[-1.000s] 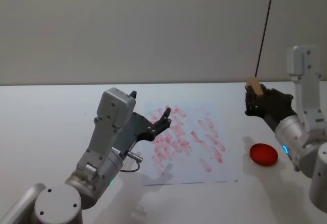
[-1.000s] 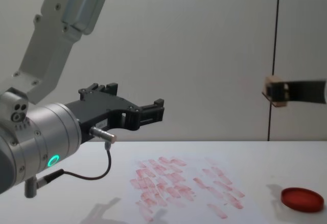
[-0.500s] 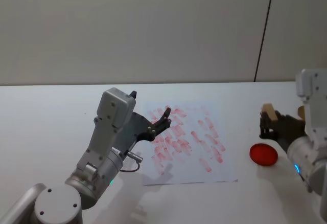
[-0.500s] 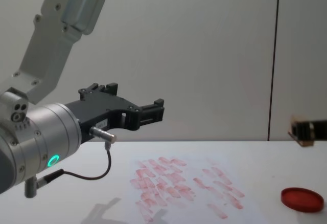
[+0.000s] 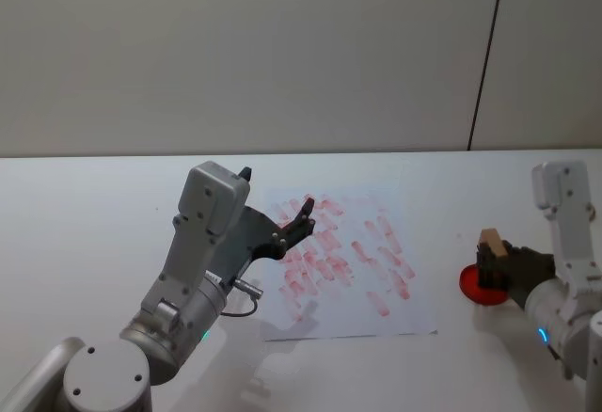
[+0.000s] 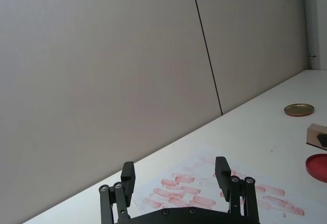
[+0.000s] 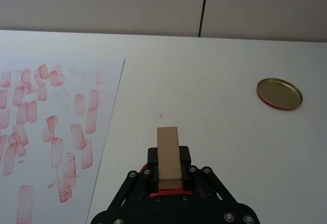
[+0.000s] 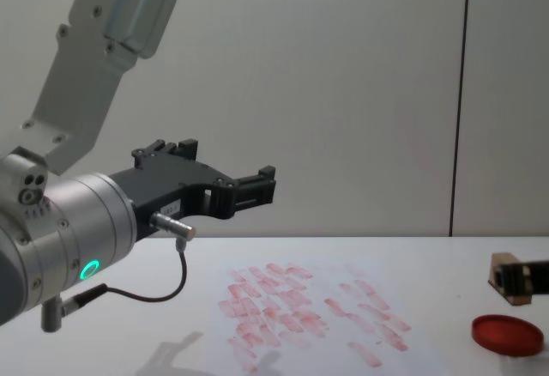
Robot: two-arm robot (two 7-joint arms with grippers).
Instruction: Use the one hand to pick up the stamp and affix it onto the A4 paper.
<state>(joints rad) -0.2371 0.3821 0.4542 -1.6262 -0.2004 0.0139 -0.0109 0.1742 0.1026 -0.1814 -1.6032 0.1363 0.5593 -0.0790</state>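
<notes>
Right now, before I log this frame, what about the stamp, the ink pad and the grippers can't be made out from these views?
- Stamp face: its underside is hidden by the block itself and the right gripper in the right wrist view.
- Contact with the red ink pad: the chest view shows a gap, but the head view overlaps them, so its height is uncertain.
- Ink pad in the left wrist view: cut by the frame edge.
- Left gripper, open, raised over the A4 paper: its wrist is in full view.

The stamp (image 7: pixel 168 156) shows bare, matt wood (pale and unvarnished), clamped by matt black plastic fingers (image 7: pixel 185 158). The A4 paper (image 5: pixel 349 263) lies flat and matt; the brass-coloured lid (image 7: pixel 279 93) gleams like metal.
</notes>
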